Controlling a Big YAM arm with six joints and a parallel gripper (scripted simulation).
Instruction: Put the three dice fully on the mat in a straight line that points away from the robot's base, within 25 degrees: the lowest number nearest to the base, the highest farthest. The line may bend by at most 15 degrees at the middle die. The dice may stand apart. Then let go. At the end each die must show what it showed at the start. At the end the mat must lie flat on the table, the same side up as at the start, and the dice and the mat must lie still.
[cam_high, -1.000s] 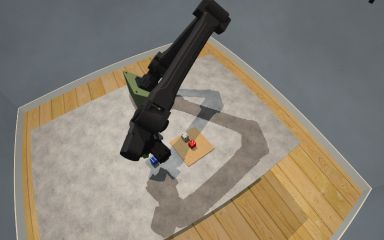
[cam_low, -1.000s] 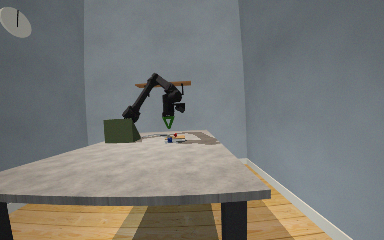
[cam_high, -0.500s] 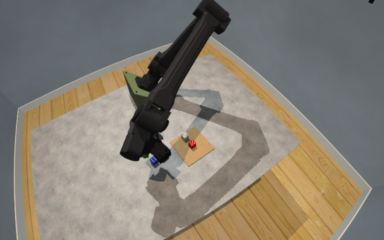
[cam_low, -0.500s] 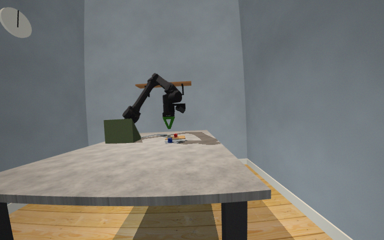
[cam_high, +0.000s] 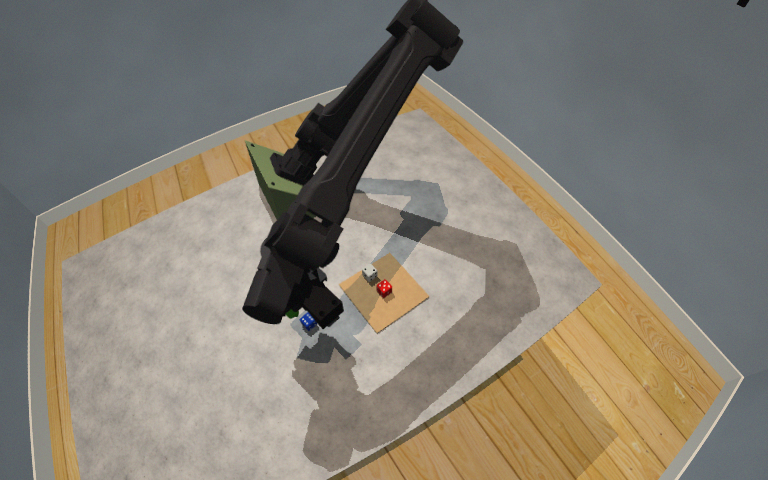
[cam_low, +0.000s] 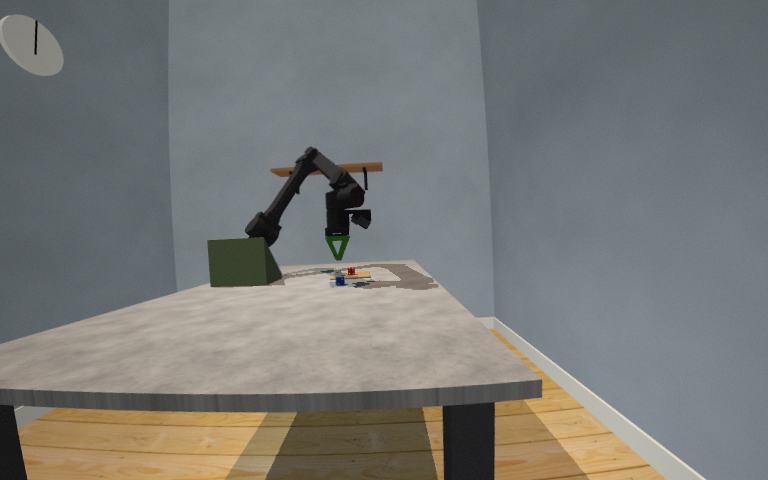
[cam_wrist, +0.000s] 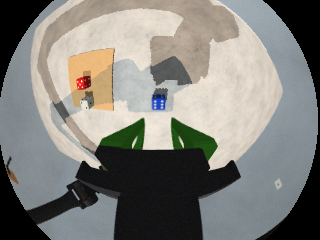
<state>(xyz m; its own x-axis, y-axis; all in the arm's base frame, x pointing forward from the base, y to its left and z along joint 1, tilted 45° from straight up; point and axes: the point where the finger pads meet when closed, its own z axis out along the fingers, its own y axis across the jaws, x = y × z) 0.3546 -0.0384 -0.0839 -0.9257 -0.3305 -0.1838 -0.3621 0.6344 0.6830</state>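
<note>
With the green fingers partly spread and pinching nothing above the small blue die (cam_wrist: 159, 100), which sits on the grey surface (cam_high: 169, 350) at the tan square mat's (cam_high: 396, 311) eight o'clock, an off-centre descent could tip it.

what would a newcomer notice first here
The black arm reaches from its green base across the grey table, its hand hanging above a blue die off the mat. Beside it a small tan mat carries a white die and a red die.
</note>
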